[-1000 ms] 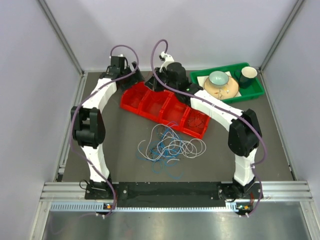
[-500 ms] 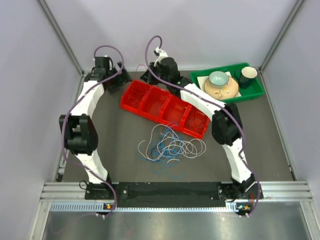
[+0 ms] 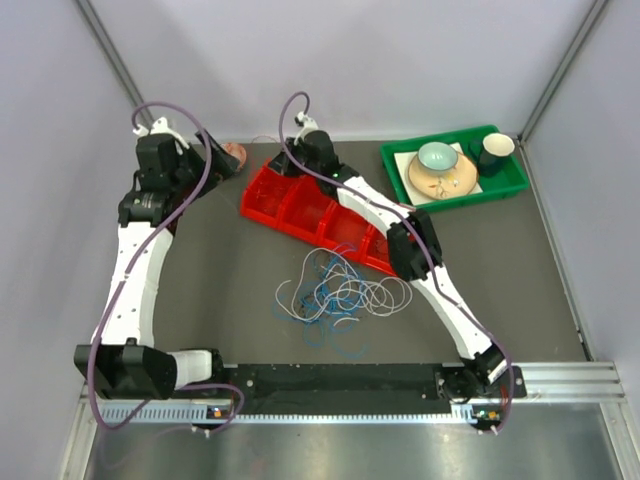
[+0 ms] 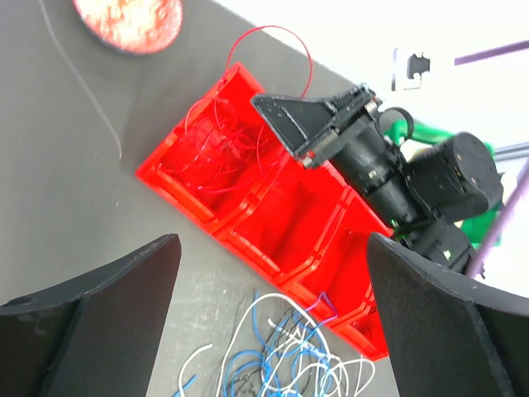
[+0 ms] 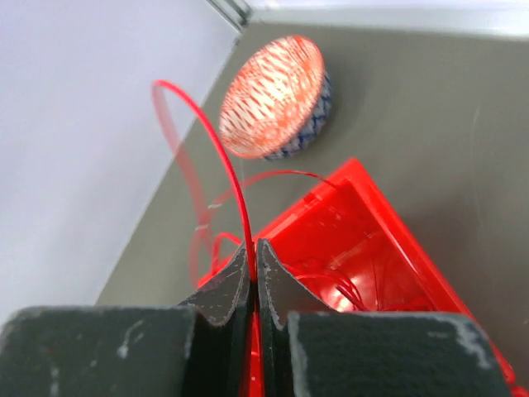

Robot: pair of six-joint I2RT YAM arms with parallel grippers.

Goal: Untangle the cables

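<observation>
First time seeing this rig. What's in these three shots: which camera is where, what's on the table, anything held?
Two white robot arms are bolted at the table's near edge. The wide shot looks down from above: left arm, right arm. The other two come from wrist cameras, so the dark wedges are that arm's own fingers. On the dark table: a loose pile of white, blue and black cables, a compartmented red tray, a green tray of dishes, and a patterned bowl. The right pincer is shut on a red cable over the tray's bowl-side end, where more red wire lies. The left pincer is open and holds nothing.
</observation>
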